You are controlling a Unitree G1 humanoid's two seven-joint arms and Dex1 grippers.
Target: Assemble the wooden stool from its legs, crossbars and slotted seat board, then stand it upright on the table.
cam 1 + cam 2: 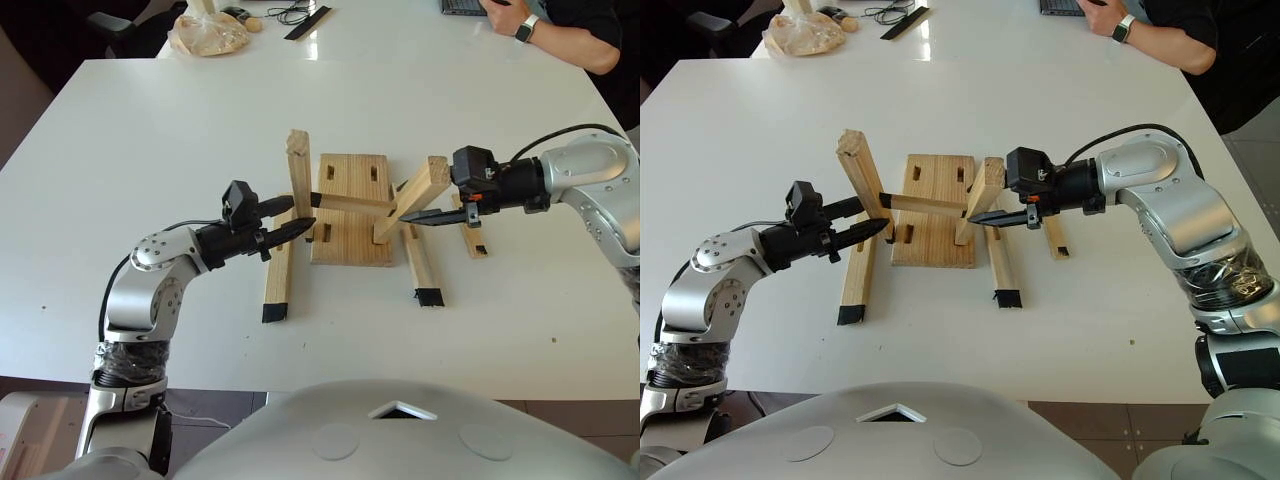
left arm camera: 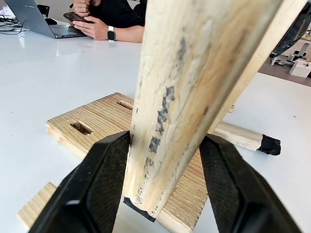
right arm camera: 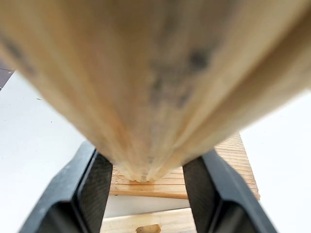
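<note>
Left gripper and right gripper are each being clamped on one leaning leg; the pair, joined by a crossbar, is being held over the seat board.

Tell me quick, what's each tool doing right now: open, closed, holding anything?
Left tool: closed on the left raised leg.
Right tool: closed on the right raised leg.

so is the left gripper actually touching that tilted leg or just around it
Touching. The left wrist view shows the left gripper shut on the leg, both black fingers pressed against its sides with no gap showing.
</note>
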